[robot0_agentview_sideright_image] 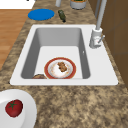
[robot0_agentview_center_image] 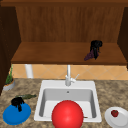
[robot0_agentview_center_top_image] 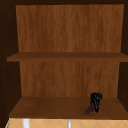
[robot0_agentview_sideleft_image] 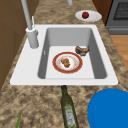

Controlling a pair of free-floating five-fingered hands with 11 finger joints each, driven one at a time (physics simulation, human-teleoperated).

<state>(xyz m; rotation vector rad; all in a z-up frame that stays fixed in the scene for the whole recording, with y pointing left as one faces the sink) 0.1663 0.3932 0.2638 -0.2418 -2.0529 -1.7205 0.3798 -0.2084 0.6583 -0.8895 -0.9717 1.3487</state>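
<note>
My right hand (robot0_agentview_center_image: 95, 46) is at the right end of the lower wooden shelf (robot0_agentview_center_image: 50, 53), fingers curled down onto a small purple bunch (robot0_agentview_center_image: 88, 57) that rests on the board. The upper view has the same hand (robot0_agentview_center_top_image: 96, 98) and the purple bunch (robot0_agentview_center_top_image: 90, 109) on the bottom shelf. My left hand (robot0_agentview_center_image: 17, 102) hovers over the far edge of a blue plate (robot0_agentview_center_image: 16, 114) on the counter left of the sink, fingers relaxed and holding nothing.
In the white sink (robot0_agentview_sideleft_image: 32, 72) lie a red-rimmed plate with food (robot0_agentview_sideleft_image: 67, 62) and a brown lump (robot0_agentview_sideleft_image: 82, 50). A dark green bottle (robot0_agentview_sideleft_image: 68, 110) lies beside the blue plate. A tomato (robot0_agentview_sideright_image: 13, 108) sits on a white plate (robot0_agentview_sideright_image: 27, 117). Faucet (robot0_agentview_center_image: 68, 77) behind.
</note>
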